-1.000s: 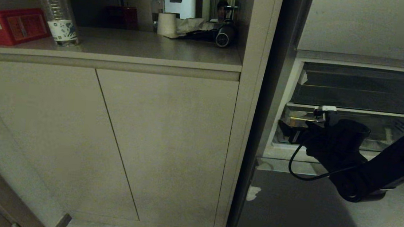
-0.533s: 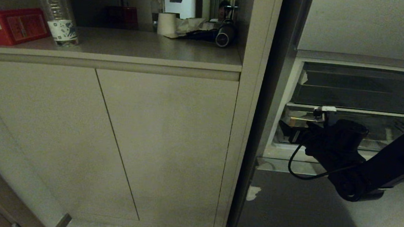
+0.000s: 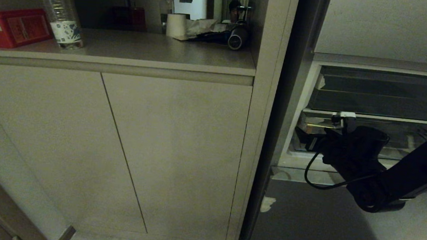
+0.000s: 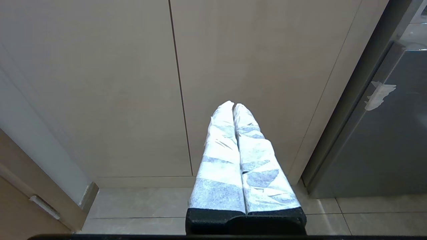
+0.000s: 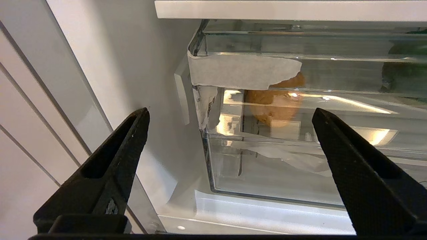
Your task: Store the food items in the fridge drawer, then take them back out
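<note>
Right gripper (image 5: pixel 230 115) sits in front of the open fridge, level with the fridge drawer (image 5: pixel 300 173) and near its left front corner. Fingers spread wide apart, nothing between them, no contact with the drawer.

In the head view the right arm reaches in from the right edge; the right gripper (image 3: pixel 304 137) lies in front of the drawer (image 3: pixel 408 143), which is pushed in under the shallower bin (image 3: pixel 385 94) above it.

Drawer contents, seen through the clear front wall in the right wrist view:
- tan-orange lump (image 5: pixel 273 105) near the left end, partly hidden behind a torn strip of white tape (image 5: pixel 245 71) stuck on the drawer's front corner;
- dark-green pepper (image 5: pixel 405 71) at the far right of that view, cut off by the picture's edge.
Both pieces are inside the drawer.

Left gripper (image 4: pixel 233 108): hangs low in front of the beige cabinet doors (image 4: pixel 133 83), pointing at the base of the cabinet. Its white-wrapped fingers (image 4: pixel 220 150) are pressed together, holding nothing.

Surroundings, head view: tabletop (image 3: pixel 157 51) over the cabinet, left of the fridge, carrying a plastic bottle (image 3: pixel 61 14) beside a red box (image 3: pixel 11 27); a paper roll (image 3: pixel 176 24) further back.
</note>
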